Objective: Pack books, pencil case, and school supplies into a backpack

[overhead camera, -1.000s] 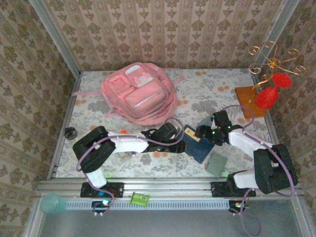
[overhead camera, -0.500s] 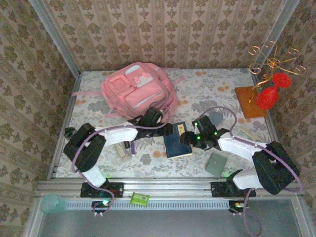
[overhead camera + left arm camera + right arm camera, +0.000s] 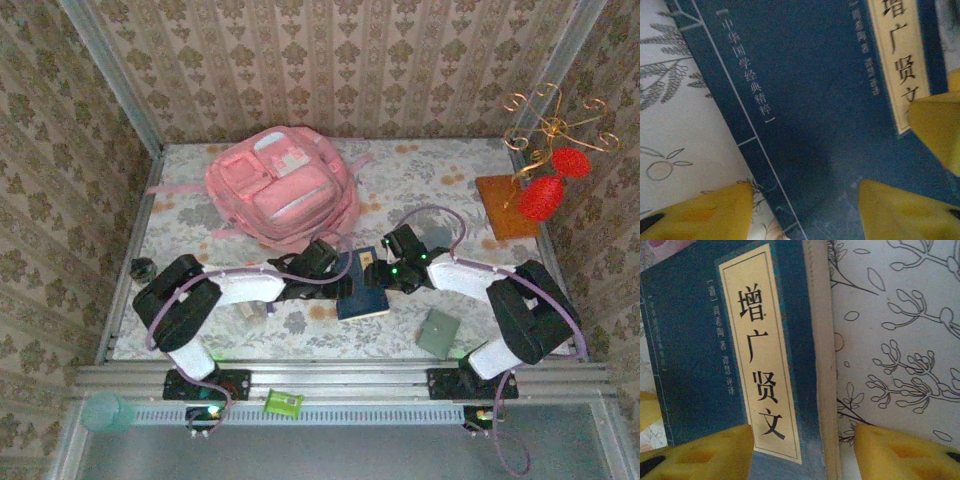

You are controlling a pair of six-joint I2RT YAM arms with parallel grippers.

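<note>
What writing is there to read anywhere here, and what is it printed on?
"增广贤文": on the pale label of the navy blue flat book.
"中华国学经典精粹": in white, down the same cover's edge strip.
Small column beside the title: too small to read surely.
Large pink fabric backpack: no legible writing.

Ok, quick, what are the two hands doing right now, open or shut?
Left hand: open, fingers either side of the blue book's edge.
Right hand: open, straddling the same book's page edge.
</note>
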